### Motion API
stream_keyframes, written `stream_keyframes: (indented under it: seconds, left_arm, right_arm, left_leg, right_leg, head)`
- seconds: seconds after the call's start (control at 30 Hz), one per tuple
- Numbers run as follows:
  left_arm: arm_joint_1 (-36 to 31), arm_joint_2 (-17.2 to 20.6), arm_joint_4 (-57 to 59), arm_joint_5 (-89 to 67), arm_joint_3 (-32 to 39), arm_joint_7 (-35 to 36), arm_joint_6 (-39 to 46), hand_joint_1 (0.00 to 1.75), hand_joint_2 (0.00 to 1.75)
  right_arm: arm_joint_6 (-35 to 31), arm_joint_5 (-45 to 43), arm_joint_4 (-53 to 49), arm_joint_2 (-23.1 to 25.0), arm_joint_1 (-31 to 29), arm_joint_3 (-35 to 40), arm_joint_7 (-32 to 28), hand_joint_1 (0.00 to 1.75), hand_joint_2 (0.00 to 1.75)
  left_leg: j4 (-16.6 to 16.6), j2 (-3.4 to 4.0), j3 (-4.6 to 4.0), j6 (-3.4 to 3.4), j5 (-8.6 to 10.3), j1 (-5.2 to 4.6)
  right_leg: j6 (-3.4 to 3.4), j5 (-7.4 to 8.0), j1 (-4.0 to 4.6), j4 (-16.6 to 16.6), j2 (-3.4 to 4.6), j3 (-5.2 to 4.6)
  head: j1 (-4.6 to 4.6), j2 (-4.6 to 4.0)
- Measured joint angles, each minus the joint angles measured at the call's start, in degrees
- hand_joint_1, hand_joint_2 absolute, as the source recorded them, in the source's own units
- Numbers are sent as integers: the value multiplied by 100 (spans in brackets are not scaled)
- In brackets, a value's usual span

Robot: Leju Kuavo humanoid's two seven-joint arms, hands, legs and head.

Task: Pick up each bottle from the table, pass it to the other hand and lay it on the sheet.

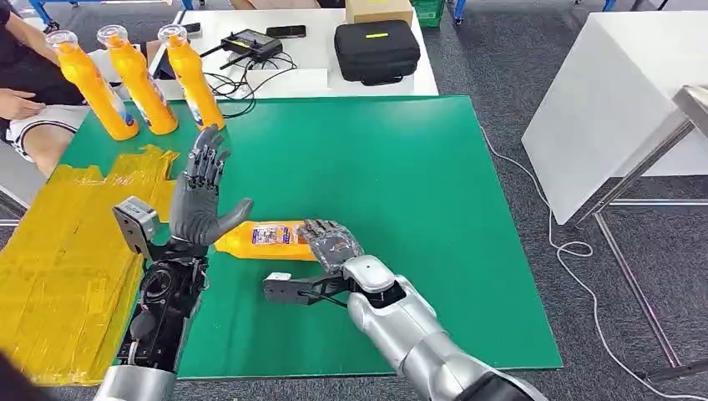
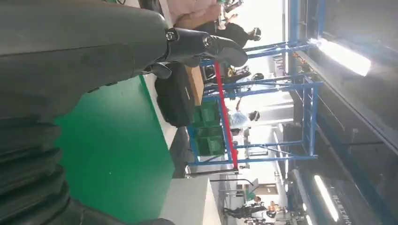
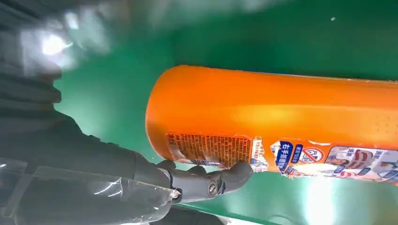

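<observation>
An orange bottle (image 1: pixel 267 241) with a printed label lies level on the green mat (image 1: pixel 384 167). My right hand (image 1: pixel 330 244) lies open over its base end; in the right wrist view a finger (image 3: pixel 206 180) curls against the bottle (image 3: pixel 281 112) at the label. My left hand (image 1: pixel 199 196) stands upright beside the bottle's other end, fingers spread, thumb out towards the bottle, holding nothing. That end of the bottle is hidden behind its palm. In the left wrist view the left hand (image 2: pixel 70 51) shows above the mat. The yellow sheet (image 1: pixel 58 251) lies at the mat's left.
Three orange bottles (image 1: pixel 138 79) stand upright at the mat's far left corner. A seated person (image 1: pixel 21 92) is beside them. Behind the mat a white table carries a black case (image 1: pixel 376 50) and cables. Another white table (image 1: pixel 618 100) stands at right, with a cable on the floor.
</observation>
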Motion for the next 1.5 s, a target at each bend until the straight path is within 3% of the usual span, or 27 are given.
stream_keyframes:
  seconds: [0.8, 0.97, 1.13, 1.27, 1.5]
  left_arm:
    - [-157, 0, 365, 146, 2, -55, 37, 0, 175]
    - [-153, 13, 365, 199, 31, 0, 37, 0, 175]
    - [-102, 35, 356, 205, 111, 44, 50, 0, 175]
    - [50, 50, 234, 203, 181, 70, 74, 0, 175]
    - [207, 72, 72, 203, 291, 90, 131, 0, 175]
  right_arm:
    - [267, 2, -103, 240, 165, 271, -1018, 0, 175]
    - [243, -7, -173, 238, 252, 426, -988, 0, 175]
    - [-263, 19, -295, 238, 340, 601, -523, 0, 175]
    - [-1114, 37, -518, 238, 353, 680, -112, 0, 175]
    - [-2155, -122, -1054, 238, 350, 678, -92, 0, 175]
  left_leg:
    - [0, 2, 5, 0, 0, 1]
    - [0, 1, 4, 0, 0, 2]
    - [0, 1, 1, 0, 0, 3]
    - [-1, 1, 1, 0, 0, 3]
    - [-1, 0, 0, 0, 0, 3]
  right_leg:
    - [0, 0, 1, 0, 3, 7]
    - [0, 0, 1, 0, 2, 7]
    - [0, 0, 2, 1, 1, 6]
    - [0, 0, 2, 1, 1, 6]
    - [0, 0, 1, 1, 0, 6]
  head:
    - [0, 0]
    - [0, 0]
    - [0, 0]
    - [0, 0]
    - [0, 0]
